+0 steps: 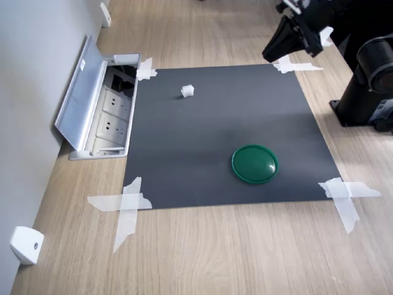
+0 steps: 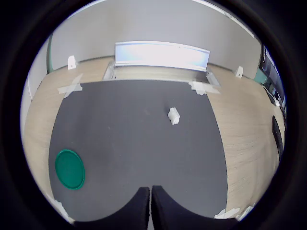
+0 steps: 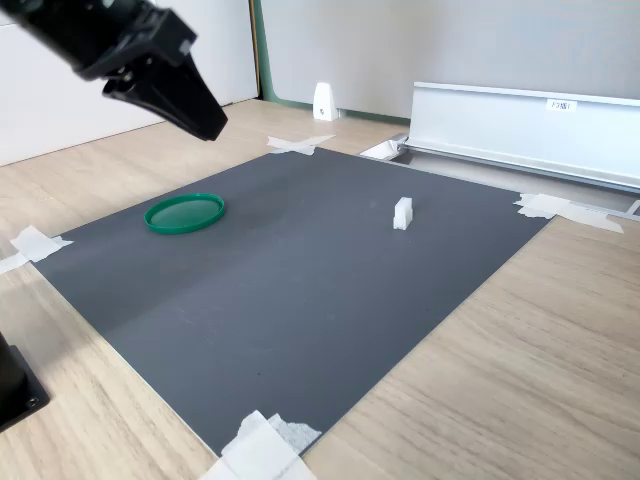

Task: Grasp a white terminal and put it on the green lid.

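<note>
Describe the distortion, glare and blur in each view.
Wrist view: strong fisheye with a black round border, the dark mat bulging, glare on the metal flap. First exterior view: even light, the end effector slightly soft. Second exterior view: sharp, faint sheen on the green lid.

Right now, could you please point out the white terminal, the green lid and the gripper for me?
white terminal [image 1: 188, 91], first exterior view, on its top face.
green lid [image 1: 255, 163], first exterior view, on the middle of the disc.
gripper [image 3: 205, 122], second exterior view, at its fingertips.
</note>
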Available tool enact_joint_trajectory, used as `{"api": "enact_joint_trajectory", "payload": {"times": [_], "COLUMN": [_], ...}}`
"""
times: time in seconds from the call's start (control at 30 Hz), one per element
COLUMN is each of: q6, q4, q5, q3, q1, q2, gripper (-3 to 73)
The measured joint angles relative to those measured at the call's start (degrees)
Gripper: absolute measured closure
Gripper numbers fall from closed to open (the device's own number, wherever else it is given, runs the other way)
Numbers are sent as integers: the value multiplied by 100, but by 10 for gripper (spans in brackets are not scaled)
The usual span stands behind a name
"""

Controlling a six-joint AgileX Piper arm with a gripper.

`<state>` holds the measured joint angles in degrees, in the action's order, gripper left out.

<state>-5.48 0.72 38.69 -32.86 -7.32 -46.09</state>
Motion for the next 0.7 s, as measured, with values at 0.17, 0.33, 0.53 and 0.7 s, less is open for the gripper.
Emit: {"api": "enact_joint_trajectory", "payload": {"times": [0.17,0.33,0.53,0.7], "q6": [-260,-805,-1456,-1633], "q4": [-72,-109,-264,-293], "q5": [273,612,1039,1222], "q3": [-537,-1109,-1990,-2704], "q1": [0,0,-19,-19], "q2": [-1172,-2409,-3352,-3892], "gripper": [704,660,460,220]}}
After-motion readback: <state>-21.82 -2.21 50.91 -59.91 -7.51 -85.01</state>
